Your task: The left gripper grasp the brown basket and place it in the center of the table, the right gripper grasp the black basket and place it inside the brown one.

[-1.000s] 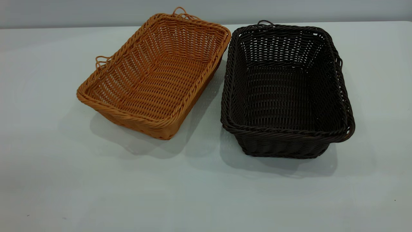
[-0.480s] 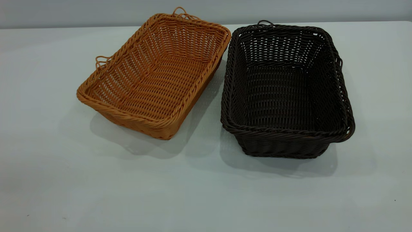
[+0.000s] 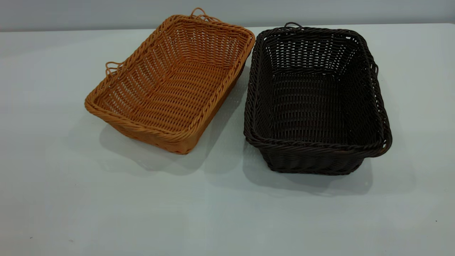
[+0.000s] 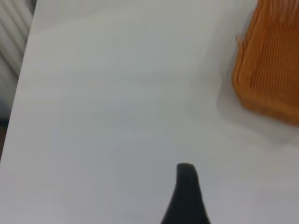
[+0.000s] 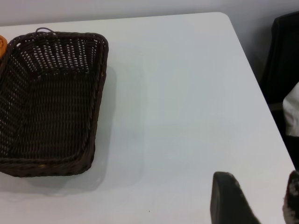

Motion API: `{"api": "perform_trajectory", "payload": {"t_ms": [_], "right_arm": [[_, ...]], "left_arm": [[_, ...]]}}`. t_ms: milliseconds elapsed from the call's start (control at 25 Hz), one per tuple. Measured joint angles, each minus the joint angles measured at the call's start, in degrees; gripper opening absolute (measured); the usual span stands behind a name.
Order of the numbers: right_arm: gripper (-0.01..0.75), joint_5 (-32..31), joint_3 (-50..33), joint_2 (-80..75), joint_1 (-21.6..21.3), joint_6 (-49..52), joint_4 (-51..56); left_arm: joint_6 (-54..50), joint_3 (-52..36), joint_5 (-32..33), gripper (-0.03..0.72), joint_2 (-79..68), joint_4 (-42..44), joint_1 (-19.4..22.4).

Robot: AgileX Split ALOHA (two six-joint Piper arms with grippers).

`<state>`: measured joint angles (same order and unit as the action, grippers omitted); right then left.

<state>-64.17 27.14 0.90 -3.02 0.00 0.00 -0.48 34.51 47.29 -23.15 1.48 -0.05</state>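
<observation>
- Two baskets sit side by side on the table (image 3: 71, 199), both upright and open-side up: the brown basket (image 3: 170, 85) on the exterior view's left, turned at a slant, and the black basket (image 3: 314, 101) on its right, squarer to the camera.
- Their far corners come very close — touching or nearly so; from this angle I cannot say which.
- Neither basket is held, so no step of the task looks begun; the brown one probably has to shift first, since it is to be the outer shell at the table's centre.
- The left gripper (image 4: 187, 196) hangs over bare tabletop, well apart from the brown basket, of which only a corner shows at the edge of its wrist view. Only one dark finger is in view, so whether its jaws are apart or together cannot be told.
- The right gripper (image 5: 261, 196) is likewise off to the side of the black basket, over bare tabletop near the table's corner. Two dark fingers (image 5: 226, 198) show with a clear gap between them — jaws apart, gripping nothing.
- Neither arm appears in the exterior view, and the baskets' near outer walls are plainly visible.
</observation>
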Motion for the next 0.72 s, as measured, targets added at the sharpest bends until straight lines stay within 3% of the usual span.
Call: {"api": "perform_trajectory", "payload": {"t_ms": [240, 520, 720], "right_arm": [[0.338, 0.0, 0.0, 0.0, 0.0, 1.0, 3.7], [0.600, 0.5, 0.0, -1.3, 0.0, 2.9, 4.3], [0.643, 3.2, 2.7, -10.0, 0.0, 3.1, 4.3]], "left_arm": [[2.4, 5.5, -17.1, 0.529, -22.3, 0.0, 0.0], [6.6, 13.8, -27.2, 0.529, -46.3, -3.7, -1.9], [8.4, 19.7, -33.4, 0.530, -60.7, -4.3, -6.1]]}}
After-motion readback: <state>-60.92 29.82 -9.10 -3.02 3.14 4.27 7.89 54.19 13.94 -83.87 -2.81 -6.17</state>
